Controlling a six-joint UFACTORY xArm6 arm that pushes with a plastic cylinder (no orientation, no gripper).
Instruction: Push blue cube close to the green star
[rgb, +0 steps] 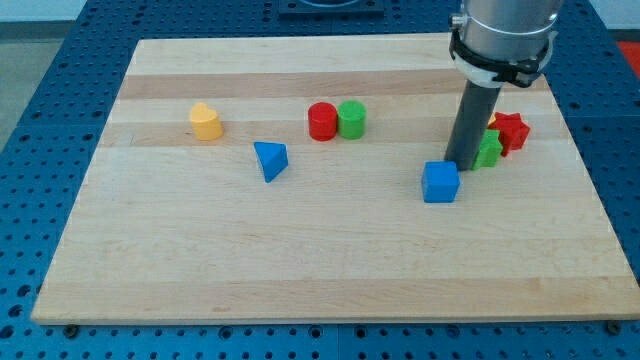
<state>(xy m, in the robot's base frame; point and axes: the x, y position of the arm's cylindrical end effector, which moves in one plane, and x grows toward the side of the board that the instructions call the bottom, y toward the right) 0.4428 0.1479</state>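
The blue cube (440, 182) sits on the wooden board (330, 270) at the view's right of centre. The green star (488, 149) lies just up and to the right of it, partly hidden behind my rod. My tip (463, 166) rests on the board between the two, touching or almost touching the cube's upper right corner and the star's left side.
A red star (511, 131) sits right behind the green star, with a bit of yellow behind it. A red cylinder (322, 121) and a green cylinder (351, 119) stand together at top centre. A blue triangular block (271, 160) and a yellow block (205, 121) lie to the left.
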